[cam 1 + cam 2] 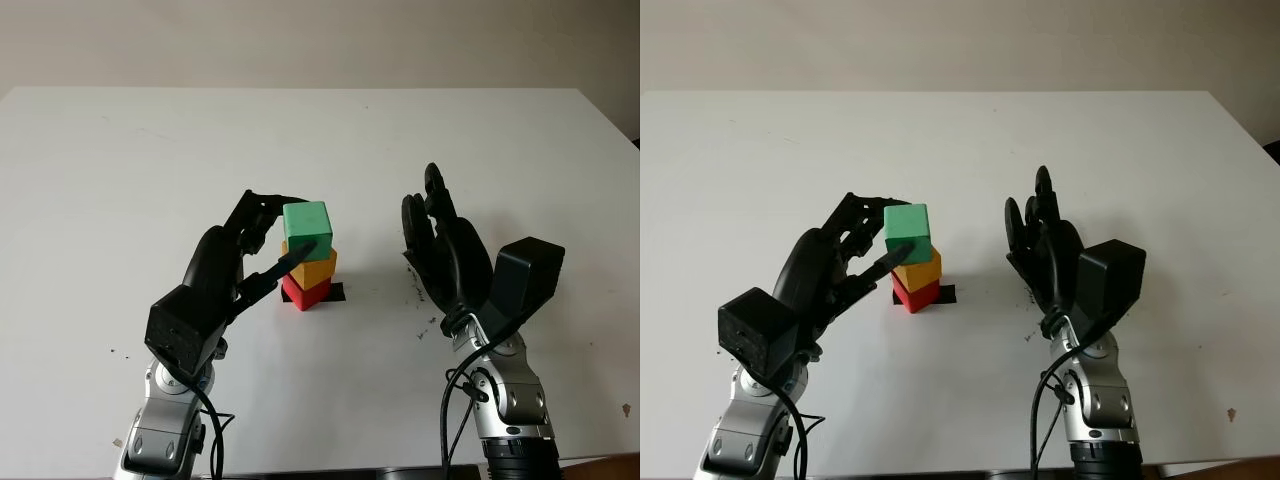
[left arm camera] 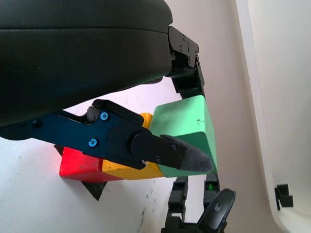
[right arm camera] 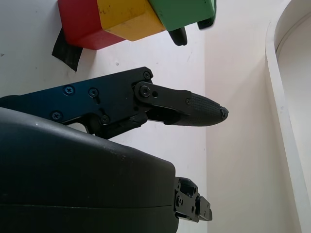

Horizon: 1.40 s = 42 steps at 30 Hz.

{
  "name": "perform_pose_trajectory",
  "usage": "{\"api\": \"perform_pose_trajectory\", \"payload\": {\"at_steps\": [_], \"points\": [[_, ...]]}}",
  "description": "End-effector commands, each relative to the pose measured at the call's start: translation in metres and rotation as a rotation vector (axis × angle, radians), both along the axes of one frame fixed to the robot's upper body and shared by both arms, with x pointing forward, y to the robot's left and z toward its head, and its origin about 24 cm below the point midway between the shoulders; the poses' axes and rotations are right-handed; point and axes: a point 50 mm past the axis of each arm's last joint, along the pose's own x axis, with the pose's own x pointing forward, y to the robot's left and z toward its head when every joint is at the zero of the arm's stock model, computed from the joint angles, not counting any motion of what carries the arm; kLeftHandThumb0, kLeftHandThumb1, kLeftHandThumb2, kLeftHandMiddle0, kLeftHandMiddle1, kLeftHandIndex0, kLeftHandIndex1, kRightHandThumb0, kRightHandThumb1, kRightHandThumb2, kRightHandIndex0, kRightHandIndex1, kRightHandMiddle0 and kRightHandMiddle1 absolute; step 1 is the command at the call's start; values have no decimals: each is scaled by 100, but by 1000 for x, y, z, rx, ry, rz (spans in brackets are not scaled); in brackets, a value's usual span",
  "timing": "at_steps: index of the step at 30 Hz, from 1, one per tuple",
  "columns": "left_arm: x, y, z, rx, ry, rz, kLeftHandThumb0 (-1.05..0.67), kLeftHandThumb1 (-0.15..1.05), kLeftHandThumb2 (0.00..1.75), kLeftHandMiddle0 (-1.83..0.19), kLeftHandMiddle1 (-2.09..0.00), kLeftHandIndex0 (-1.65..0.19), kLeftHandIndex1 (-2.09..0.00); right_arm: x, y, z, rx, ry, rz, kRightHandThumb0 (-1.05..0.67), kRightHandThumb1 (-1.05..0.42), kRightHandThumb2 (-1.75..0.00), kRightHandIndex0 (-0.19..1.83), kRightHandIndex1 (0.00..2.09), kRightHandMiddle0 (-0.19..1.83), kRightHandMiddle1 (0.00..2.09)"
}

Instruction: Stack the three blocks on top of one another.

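A green block [image 1: 305,222] sits on a yellow block [image 1: 315,265], which sits on a red block [image 1: 305,292], forming a slightly twisted stack in the middle of the white table [image 1: 150,170]. My left hand [image 1: 293,226] comes in from the left and is opening around the green block: its thumb [image 2: 187,155] is at the near face and its fingers [image 2: 187,73] wrap the far side. My right hand [image 1: 430,215] stands open to the right of the stack, a clear gap away, holding nothing.
A black tape mark [image 1: 335,293] lies on the table under the red block. The table's far edge meets a pale wall [image 1: 320,40]. Small dark scuffs [image 1: 415,290] mark the surface near my right hand.
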Motion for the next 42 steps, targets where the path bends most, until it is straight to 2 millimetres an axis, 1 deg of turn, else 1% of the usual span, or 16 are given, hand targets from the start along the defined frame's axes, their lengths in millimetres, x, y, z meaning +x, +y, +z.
{"api": "perform_pose_trajectory", "payload": {"at_steps": [1,3,9,14,18,19,21,22,23,27,30,32,35,37,39,42], "points": [[-3,-1,5,5,-27,-19,-68,105,20,-11,-5,-22,-30,0,-2,5,-14,-24,-8,-57,-105,-55,-19,0,-19,0],[-5,0,6,2,-27,-28,-70,105,20,-8,-5,-21,-16,0,-2,5,-10,-22,-8,-57,-105,-56,-19,0,-19,0],[-11,5,7,-24,-48,-54,-71,105,22,-2,-3,-15,-6,1,-2,5,-11,-23,-6,-57,-105,-56,-19,0,-19,0],[-16,12,7,-2,-77,-67,-73,105,27,3,-3,-6,-3,1,-3,5,-14,-24,-3,-57,-105,-56,-19,0,-19,0],[-19,18,8,26,-108,-60,-74,105,31,3,-5,-2,-4,1,-3,5,-17,-23,-2,-57,-105,-56,-19,0,-19,0],[-19,20,8,9,-112,-52,-75,105,32,3,-5,-2,-4,1,-4,5,-15,-24,-2,-57,-105,-56,-19,0,-19,0],[-22,25,12,-21,-121,9,-77,105,35,3,-5,-1,-4,2,-4,5,-14,-25,-3,-57,-105,-56,-19,0,-19,0],[-23,28,13,-28,-125,41,-78,105,42,2,-6,-1,-5,2,-4,6,-13,-25,-3,-57,-105,-56,-19,0,-19,0],[-23,30,15,-45,-134,75,-78,105,45,1,-6,-1,-5,2,-4,6,-5,-22,-5,-57,-105,-56,-19,0,-19,0],[-12,45,24,-108,-186,203,-77,105,54,3,-5,2,-4,3,-4,6,-8,-21,-2,-57,-105,-55,-19,0,-19,0],[7,65,24,-174,-226,284,-74,105,56,3,-5,1,-6,4,-3,6,-12,-19,-4,-57,-105,-55,-19,0,-19,0],[15,72,22,-198,-230,311,-71,105,58,4,-5,1,-5,4,-3,6,-12,-20,-5,-56,-105,-55,-19,0,-19,0],[26,77,16,-247,-208,340,-68,105,60,2,-6,2,-5,4,-3,6,-15,-21,-3,-57,-105,-55,-19,0,-19,0],[33,79,9,-291,-166,325,-68,105,59,4,-5,5,-4,5,-3,6,-20,-19,-3,-57,-105,-55,-19,0,-19,0],[37,80,5,-320,-131,307,-67,105,61,7,-4,9,-2,6,-2,5,-28,-18,-3,-58,-105,-56,-19,0,-19,0],[42,79,-1,-339,-101,289,-67,105,63,8,-5,8,-3,6,-2,5,-31,-17,-3,-59,-105,-56,-19,0,-19,0]]}}
